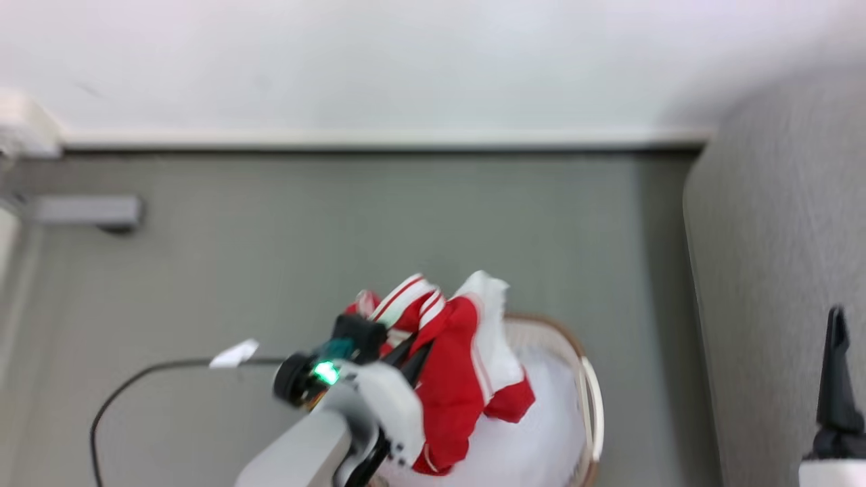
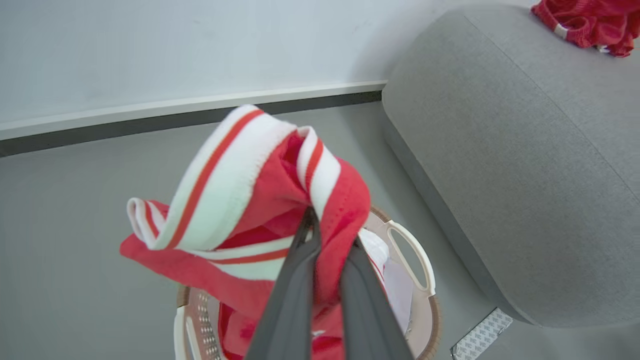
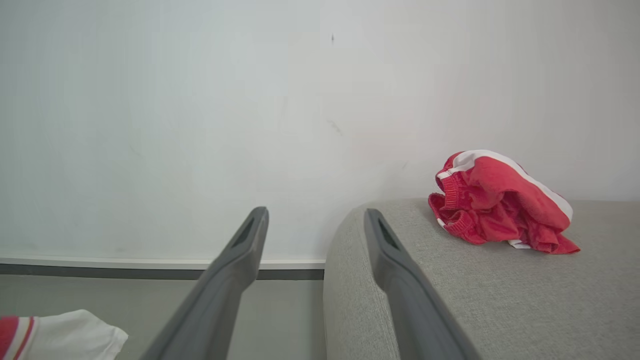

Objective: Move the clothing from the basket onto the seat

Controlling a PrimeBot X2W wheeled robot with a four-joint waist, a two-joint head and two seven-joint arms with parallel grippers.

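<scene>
One red garment [image 2: 340, 210] pinched in left jaws over basket [image 2: 426, 280]; right jaws spread beside sofa [image 2: 525, 175]; second red garment [image 3: 495, 205] lies there.

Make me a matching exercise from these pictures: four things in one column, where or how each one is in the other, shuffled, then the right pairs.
Things:
1. left gripper
2. right gripper
3. basket
4. crumpled garment

States:
A. lying on the sofa
B. open, empty
C. standing on the floor
D. shut on the striped garment

Pairs: 1-D, 2-B, 3-C, 4-A.
</scene>
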